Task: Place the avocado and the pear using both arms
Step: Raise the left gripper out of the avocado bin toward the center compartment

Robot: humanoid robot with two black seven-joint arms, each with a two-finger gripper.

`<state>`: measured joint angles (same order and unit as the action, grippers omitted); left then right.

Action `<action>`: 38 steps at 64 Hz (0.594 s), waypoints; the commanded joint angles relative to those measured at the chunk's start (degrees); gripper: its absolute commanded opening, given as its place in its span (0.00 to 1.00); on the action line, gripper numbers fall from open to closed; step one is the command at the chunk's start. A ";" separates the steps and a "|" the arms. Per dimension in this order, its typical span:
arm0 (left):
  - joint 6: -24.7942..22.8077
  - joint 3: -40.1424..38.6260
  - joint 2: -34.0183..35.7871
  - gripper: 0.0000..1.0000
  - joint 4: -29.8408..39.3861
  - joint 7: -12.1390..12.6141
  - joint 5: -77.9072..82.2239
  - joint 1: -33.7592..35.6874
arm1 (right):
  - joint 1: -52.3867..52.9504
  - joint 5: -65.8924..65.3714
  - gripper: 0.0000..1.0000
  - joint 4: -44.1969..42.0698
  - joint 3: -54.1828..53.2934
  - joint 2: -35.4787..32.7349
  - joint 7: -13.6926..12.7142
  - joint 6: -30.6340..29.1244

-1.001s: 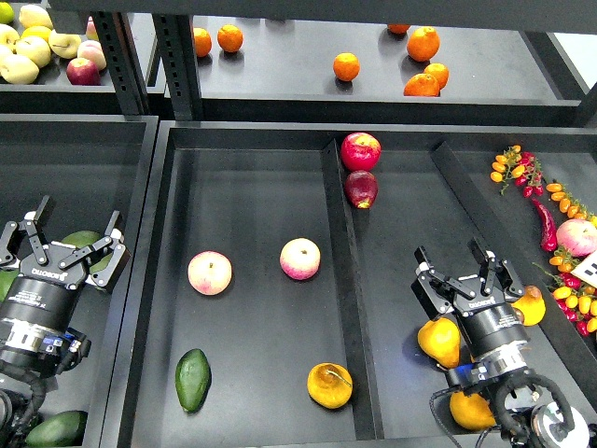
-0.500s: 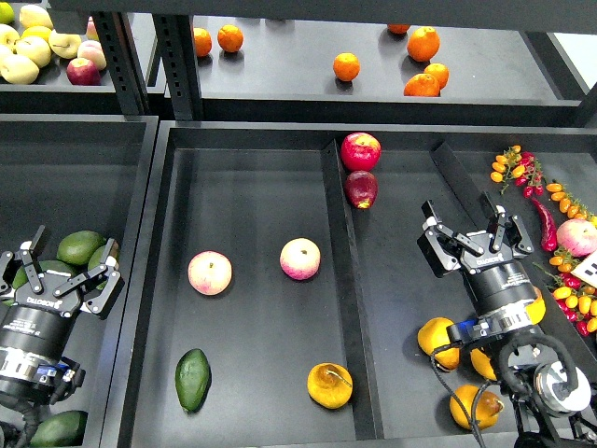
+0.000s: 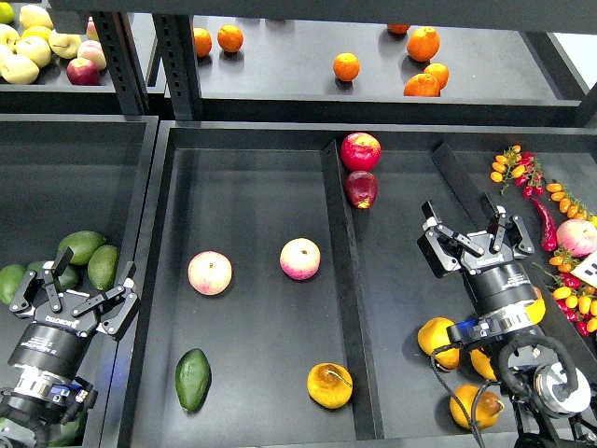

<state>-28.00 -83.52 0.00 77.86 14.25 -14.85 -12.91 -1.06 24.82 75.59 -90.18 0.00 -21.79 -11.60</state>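
The avocado lies at the near left of the middle tray's left compartment. The pear, yellow-orange with a thin brown stem, lies at the near right of the same compartment. My left gripper is open and empty over the left tray, left of the avocado and past the tray wall. My right gripper is open and empty over the middle tray's right compartment, up and right of the pear.
Two pink-yellow apples lie in the left compartment. Red fruits sit by the divider. More avocados lie in the left tray. More pears lie near my right arm. Oranges sit on the back shelf.
My left gripper has moved down and to the right, uncovering the avocados in the left tray. My right gripper rose and moved right in the first half second, then stayed put.
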 commanded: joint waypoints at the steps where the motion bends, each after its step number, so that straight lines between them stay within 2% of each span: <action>1: 0.00 -0.15 0.00 1.00 0.01 -0.01 0.09 -0.18 | -0.09 -0.04 1.00 0.00 0.00 0.00 0.00 0.00; 12: 0.00 0.20 0.00 1.00 -0.26 1.48 0.97 -0.01 | 0.00 -0.21 1.00 -0.18 -0.79 0.00 0.08 0.35; 16: 0.00 0.29 0.00 1.00 -0.61 3.06 1.76 0.61 | 0.00 -0.21 1.00 -0.18 -1.75 0.00 0.00 0.70; 21: 0.00 0.55 0.00 1.00 -2.27 6.40 4.21 3.23 | 0.27 -0.13 1.00 -0.35 -3.33 0.00 0.00 0.88; 27: 0.00 0.55 0.17 1.00 -3.42 7.81 7.21 7.02 | 0.44 -0.04 1.00 -0.44 -5.27 0.00 0.00 1.75; 28: 0.00 1.25 2.18 1.00 -4.12 8.07 8.69 8.94 | 0.53 0.05 1.00 -0.36 -5.97 0.00 0.00 2.97; 34: 0.00 2.92 4.39 0.99 -3.95 9.04 10.02 11.50 | 0.53 0.05 1.00 -0.44 -6.77 0.00 0.00 3.16; 38: 0.00 3.89 5.71 0.99 -3.86 11.15 10.28 13.52 | 0.53 0.05 1.00 -0.36 -7.12 0.00 0.00 3.16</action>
<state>-28.00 -81.29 3.42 73.99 22.88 -5.56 -2.63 -0.54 24.84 75.18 -96.51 0.00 -21.79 -8.65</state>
